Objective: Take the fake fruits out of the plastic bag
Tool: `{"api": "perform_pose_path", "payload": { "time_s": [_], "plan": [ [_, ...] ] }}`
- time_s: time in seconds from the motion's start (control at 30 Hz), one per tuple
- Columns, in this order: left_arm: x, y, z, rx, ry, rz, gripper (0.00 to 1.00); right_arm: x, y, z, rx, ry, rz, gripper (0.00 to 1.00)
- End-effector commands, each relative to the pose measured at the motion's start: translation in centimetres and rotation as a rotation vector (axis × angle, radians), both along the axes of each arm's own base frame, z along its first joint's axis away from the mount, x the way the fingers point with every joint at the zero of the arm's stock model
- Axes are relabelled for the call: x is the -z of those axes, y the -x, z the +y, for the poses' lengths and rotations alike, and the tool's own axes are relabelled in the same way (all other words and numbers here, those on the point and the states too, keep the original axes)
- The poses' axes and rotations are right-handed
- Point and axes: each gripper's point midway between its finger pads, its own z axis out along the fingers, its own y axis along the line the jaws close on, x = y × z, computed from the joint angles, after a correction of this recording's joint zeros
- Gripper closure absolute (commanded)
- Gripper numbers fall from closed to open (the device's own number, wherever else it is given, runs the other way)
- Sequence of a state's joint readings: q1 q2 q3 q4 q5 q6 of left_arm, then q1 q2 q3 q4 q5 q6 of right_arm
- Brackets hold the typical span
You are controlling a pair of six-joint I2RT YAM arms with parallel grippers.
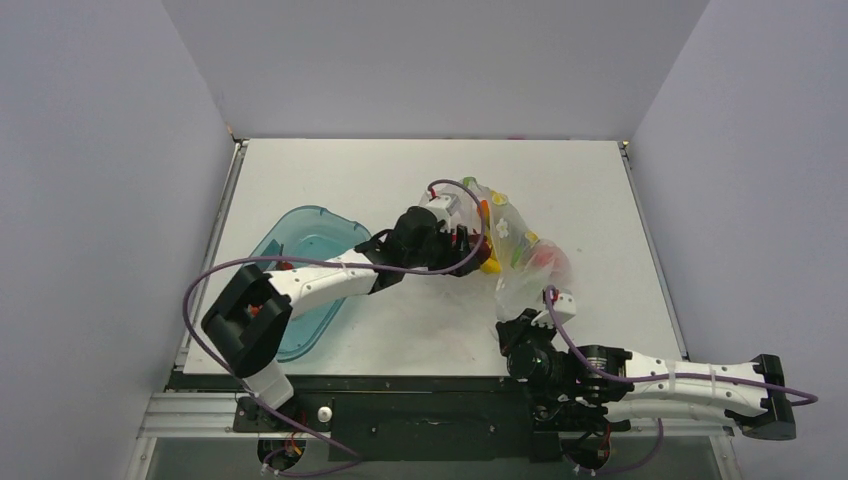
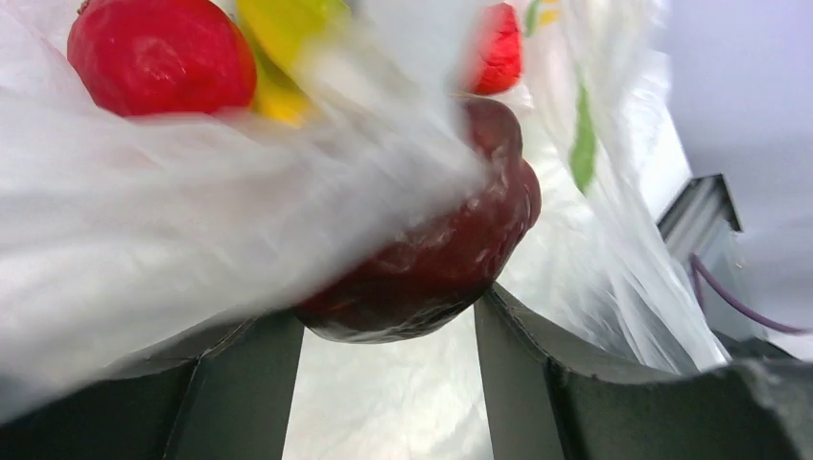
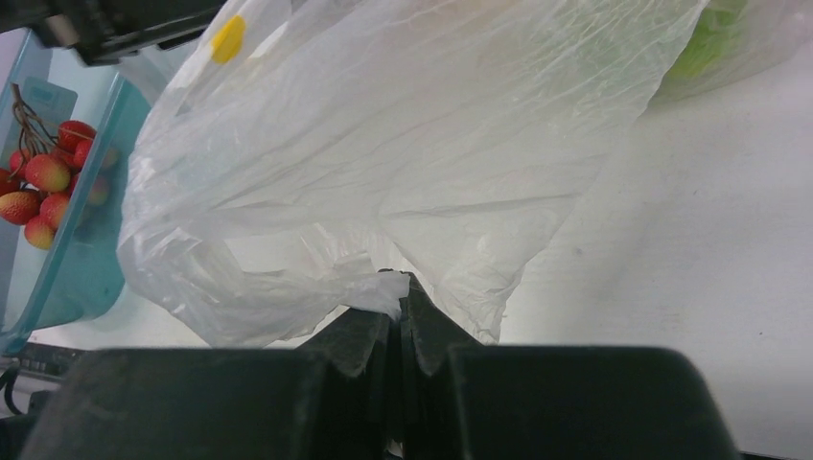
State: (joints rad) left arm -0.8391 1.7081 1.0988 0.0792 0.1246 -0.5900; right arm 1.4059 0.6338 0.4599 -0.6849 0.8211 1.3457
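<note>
Your table [image 1: 350, 170] is a plain white matte board, closed in by pale grey walls [image 1: 420, 60] on the left, the right and the far side, with a dark metal rail along the near edge where both arms are bolted. The plastic bag [image 1: 515, 255] sits right of the middle of the table, stretched between your two arms. Your right fingers [image 3: 364, 345] are pressed together on a bunched fold of its thin film near the front edge. Your left fingers [image 2: 240, 383] are at the bag's left side and are closed on the dark red fruit [image 2: 431, 259], which sits between their tips while blurred film drapes over one side of it. Above it you can see the red apple [image 2: 158, 57] and a yellow piece [image 2: 278, 48] among the folds. At the table's left edge lies the teal tray [image 1: 300, 225], well apart from the bag, with a cluster of red berries [image 3: 43, 182] inside it.
</note>
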Motion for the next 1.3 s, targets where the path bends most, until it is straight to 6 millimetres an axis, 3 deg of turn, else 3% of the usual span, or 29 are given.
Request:
{"api": "perform_pose_path", "payload": {
  "time_s": [0.0,0.07,0.1,0.17,0.37,0.5,0.53,0.57,0.6,0.63,0.67,0.83,1.0,1.07,1.17,1.27],
  "plan": [
    [-4.3,2.4,1.2,0.079,0.081,0.007,0.76,-2.8,-1.6,-0.7,0.068,0.014,-0.090,1.00],
    [-5.5,3.5,1.8,0.107,0.109,0.017,0.76,-3.2,-2.1,-1.0,0.085,0.030,-0.105,1.00],
    [-5.2,4.4,2.2,0.125,0.101,0.054,0.76,-3.5,-2.3,-1.2,0.097,0.042,-0.111,1.00],
    [-7.4,5.8,2.7,0.159,0.156,0.052,0.76,-3.8,-2.8,-1.5,0.118,0.056,-0.119,1.00],
    [-11.5,9.8,4.5,0.283,0.247,0.096,0.78,-4.3,-3.8,-2.4,0.175,0.079,-0.139,1.00],
    [-12.0,11.7,7.3,0.305,0.214,0.138,0.80,-4.5,-3.8,-2.6,0.181,0.063,-0.147,1.00],
    [-11.0,11.5,8.6,0.257,0.157,0.162,0.80,-4.5,-3.8,-2.7,0.183,0.062,-0.148,1.00],
    [-11.3,11.1,10.0,0.210,0.142,0.143,0.82,-4.7,-3.8,-2.8,0.183,0.051,-0.151,1.00],
    [-10.0,10.5,11.8,0.132,0.063,0.153,0.82,-4.7,-3.8,-2.9,0.182,0.050,-0.152,1.00],
    [-10.2,10.0,13.4,0.070,0.039,0.130,0.82,-4.8,-3.7,-3.0,0.184,0.039,-0.154,1.00],
    [-8.9,9.4,15.7,-0.023,-0.053,0.136,0.84,-4.9,-3.7,-3.2,0.185,0.033,-0.156,1.00],
    [-7.2,6.5,26.2,-0.435,-0.312,0.081,0.87,-4.8,-3.6,-3.7,0.185,0.020,-0.161,1.00],
    [-6.3,5.2,33.3,-0.719,-0.444,0.069,0.93,-5.1,-3.6,-4.0,0.184,0.016,-0.168,1.00],
    [-5.2,5.1,35.2,-0.821,-0.469,0.120,0.96,-5.3,-3.6,-4.0,0.185,0.017,-0.170,1.00],
    [-2.5,6.2,36.5,-0.966,-0.438,0.276,1.00,-5.5,-3.6,-4.0,0.184,0.022,-0.173,1.00],
    [-0.8,5.9,34.7,-1.028,-0.256,0.365,1.00,-5.6,-3.7,-4.0,0.189,0.023,-0.175,1.00]
  ]
}}
